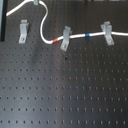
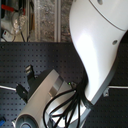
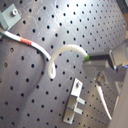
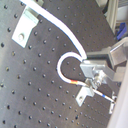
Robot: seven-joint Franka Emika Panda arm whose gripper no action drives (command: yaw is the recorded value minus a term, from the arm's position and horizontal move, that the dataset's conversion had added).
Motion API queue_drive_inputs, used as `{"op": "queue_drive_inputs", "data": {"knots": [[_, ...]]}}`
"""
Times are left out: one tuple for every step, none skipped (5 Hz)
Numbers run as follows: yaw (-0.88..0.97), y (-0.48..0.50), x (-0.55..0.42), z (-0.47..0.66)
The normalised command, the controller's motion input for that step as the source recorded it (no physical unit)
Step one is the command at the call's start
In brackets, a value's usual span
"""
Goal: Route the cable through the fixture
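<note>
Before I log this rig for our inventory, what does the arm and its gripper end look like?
In the second exterior view, the arm is a glossy white, rounded shell with a small dark screw hole. Below it sits a light-grey block with a bundle of black cables looping out. The fingertips cannot be made out clearly.

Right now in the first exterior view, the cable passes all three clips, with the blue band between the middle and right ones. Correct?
Not all three. In the first exterior view the cable reaches only the middle clip and the right clip. The left clip stands empty, and the cable curves down on the first exterior view's right of it. The blue band does sit between the middle and right ones.
</note>
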Motion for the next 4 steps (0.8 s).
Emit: {"op": "queue_drive_inputs", "data": {"knots": [[0.00, -0.006, -0.002, 0.01], [-0.44, -0.226, 0.061, 0.01], [-0.71, -0.330, -0.158, 0.24], [-0.52, -0.397, -0.417, 0.30]]}}
